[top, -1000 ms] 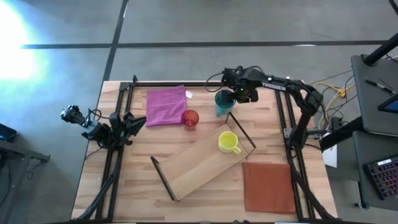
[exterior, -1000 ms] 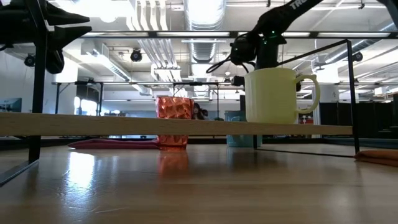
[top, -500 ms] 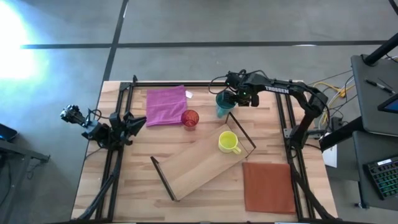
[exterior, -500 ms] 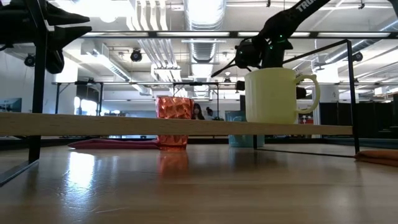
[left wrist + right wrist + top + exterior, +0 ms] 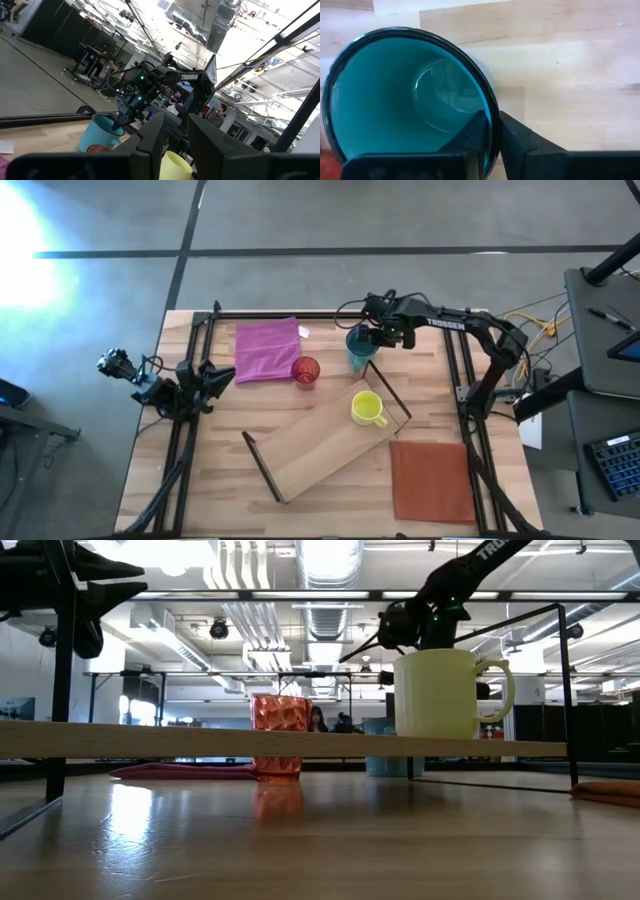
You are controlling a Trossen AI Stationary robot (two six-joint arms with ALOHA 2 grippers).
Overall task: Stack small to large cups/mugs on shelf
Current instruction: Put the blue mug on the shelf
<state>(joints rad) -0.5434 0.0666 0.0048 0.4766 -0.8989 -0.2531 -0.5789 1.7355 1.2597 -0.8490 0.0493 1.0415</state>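
The teal mug (image 5: 355, 350) stands upright on the table's far side, beyond the shelf's right end. My right gripper (image 5: 369, 339) is over the right side of its rim, shut on it. The small orange-red cup (image 5: 305, 371) stands on the table between the pink cloth (image 5: 267, 348) and the shelf (image 5: 320, 442). The yellow-green mug (image 5: 366, 408) stands upright on the plank near its right wire frame. My left gripper (image 5: 222, 374) waits open at the table's left edge. My right gripper holds the teal mug by its rim (image 5: 490, 106), on the side toward the table's right. One finger (image 5: 470, 132) is inside the mug, the other (image 5: 520, 142) is outside, and the wall is pinched between them. The fingers come from above, pointing down. The mug stands upright on the table.
A brown square mat (image 5: 432, 480) lies at the near right corner. The shelf lies slantwise across the middle, with a dark wire frame at each end (image 5: 262, 468). Bare wood shows at the near left of the table.
My right gripper has gone a little toward the table's right and down onto the teal mug's rim. The mug and the other things stand where they were.
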